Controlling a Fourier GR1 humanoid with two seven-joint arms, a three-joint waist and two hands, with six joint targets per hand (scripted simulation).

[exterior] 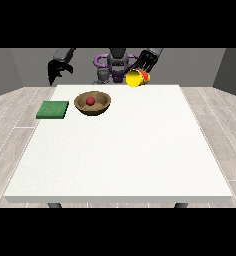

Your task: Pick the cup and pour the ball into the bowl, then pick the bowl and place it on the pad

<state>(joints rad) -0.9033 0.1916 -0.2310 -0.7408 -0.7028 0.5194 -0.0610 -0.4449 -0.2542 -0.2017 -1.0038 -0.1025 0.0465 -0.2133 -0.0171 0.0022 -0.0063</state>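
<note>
ball [90, 100] in bowl [93, 103] on counter [120, 150], beside pad [53, 110] | robot hand at view's right [147, 61] holds cup [136, 78] | bowl likely rigid, light; take by rim

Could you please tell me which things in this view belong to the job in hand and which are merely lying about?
Part of the job:
- cup, held up by the hand at the view's right
- ball, lying in the bowl
- bowl
- pad, left of the bowl

Just lying about:
- nothing; only the table itself
</note>
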